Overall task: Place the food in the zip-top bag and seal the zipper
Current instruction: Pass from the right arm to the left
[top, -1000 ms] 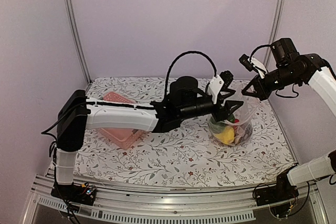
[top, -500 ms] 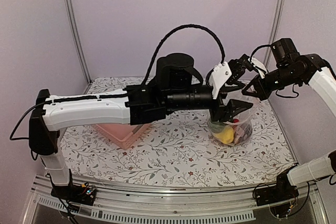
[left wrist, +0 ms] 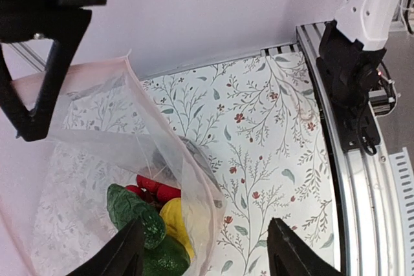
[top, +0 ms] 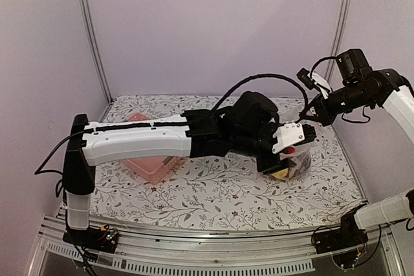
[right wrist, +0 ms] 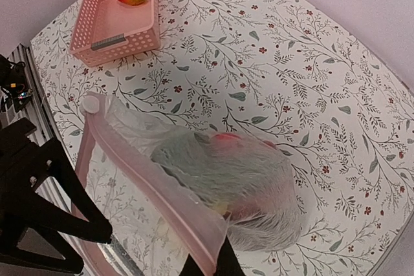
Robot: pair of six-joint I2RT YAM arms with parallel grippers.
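Surface: I see a floral cloth-covered table (top: 194,192), with lilac walls (top: 213,24) above it.
Left gripper (left wrist: 206,247): spread wide, empty.
Right gripper (top: 312,116): pinching clear soft plastic bag (right wrist: 259,179).

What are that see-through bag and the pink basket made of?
The bag looks like thin, soft clear plastic: it wrinkles and the food shows through. The pink basket seems to be stiff, matte moulded plastic, judging by its even latticed walls.
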